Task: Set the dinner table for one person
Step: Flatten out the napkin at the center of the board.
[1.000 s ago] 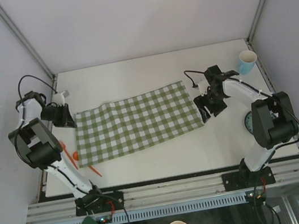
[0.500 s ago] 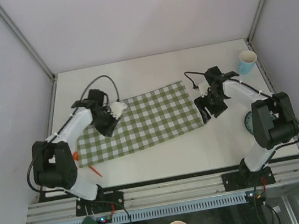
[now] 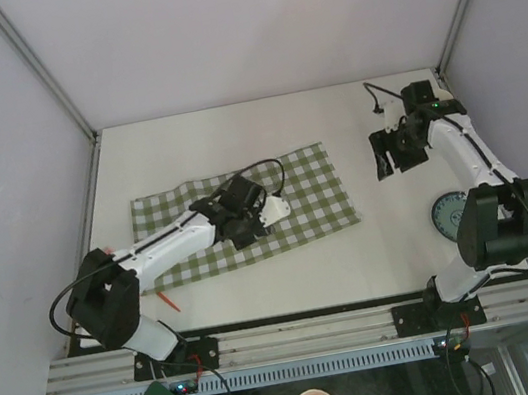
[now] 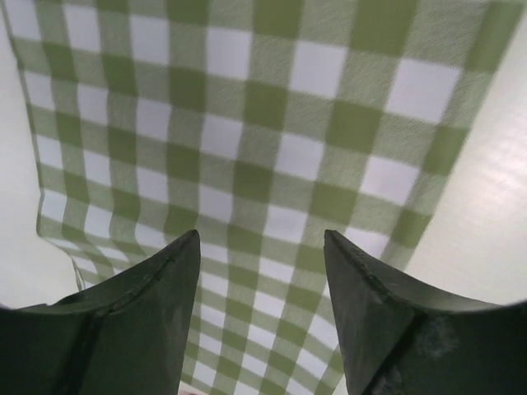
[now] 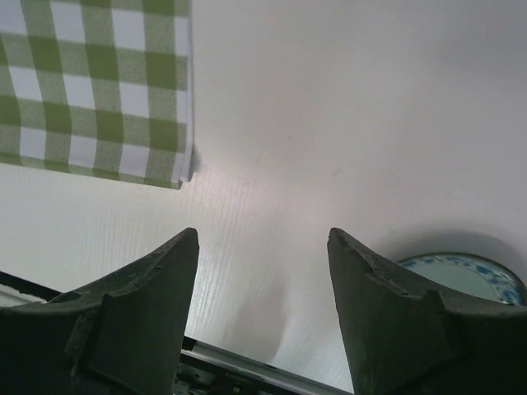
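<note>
Our left end effector (image 4: 262, 243) has crossed to the middle of the cloth (image 3: 313, 189) and let go. The right end effector (image 5: 263, 234), also released and empty, has drawn away beyond the cloth's right edge, over the table (image 3: 234, 137) that lies beneath it.

1. The cloth (image 3: 315, 199) lies flat on the desk (image 3: 234, 137), about its middle, running left to right.
2. The left hand (image 3: 241, 228) hangs over the middle of the cloth, toward its near edge.
3. The right hand (image 3: 387, 165) is above bare desk, right of the cloth's far right corner and apart from it.
4. A plate (image 3: 445, 218) lies on the desk by the right edge, right of the cloth and nearer than the right hand.
5. A small thin item (image 3: 168, 301) lies on the desk just before the cloth's near left corner.
</note>
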